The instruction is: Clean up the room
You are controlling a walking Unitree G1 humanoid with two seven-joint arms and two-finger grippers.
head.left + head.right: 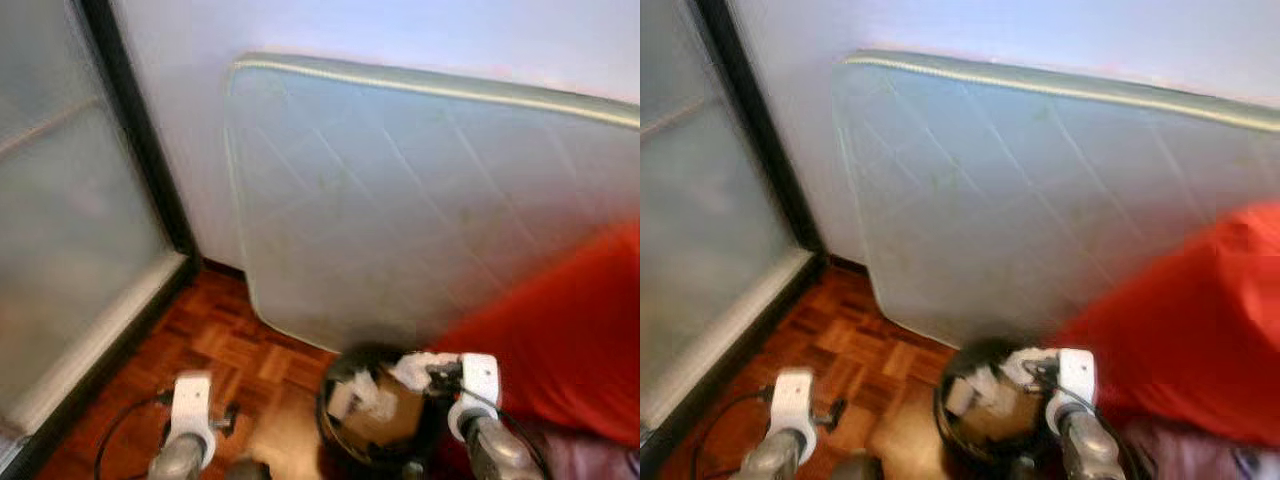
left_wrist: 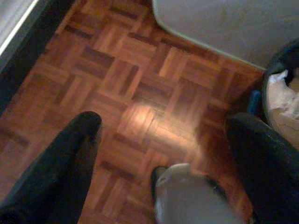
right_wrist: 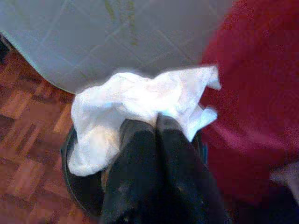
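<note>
Over a black waste bin [image 1: 375,415] on the parquet floor [image 1: 230,350], right gripper [image 3: 156,122] with both black fingers pressed together, clamped on a crumpled white tissue [image 3: 135,105]. Tissue spilling out on either side of the fingertips, hanging just above the bin's opening. Inside the bin, more crumpled white paper [image 1: 355,398] and something brown, too blurred to name.

Directly behind the bin, pale green quilted mattress [image 1: 420,200] standing on its long edge, leaning against the white wall [image 1: 400,30]; lower rounded corner of the mattress resting on the floor just beside the bin. To the robot's right of the bin, large red fabric mass [image 1: 560,340], close against the bin's rim and overlapping the mattress's lower part.

Left gripper [image 2: 163,135] held low above bare parquet, fingers spread wide apart, nothing between them. Bright patch of reflected light on the wood between the two fingers. At the edge of the left wrist view, bin's dark rim and a bit of its white paper, near but apart from the left gripper.

On the robot's left, frosted glass door [image 1: 70,220] in a dark frame, reaching the floor beside the wall. Thin black cable [image 1: 125,420] looping beside the left arm. Head views somewhat blurred throughout.
</note>
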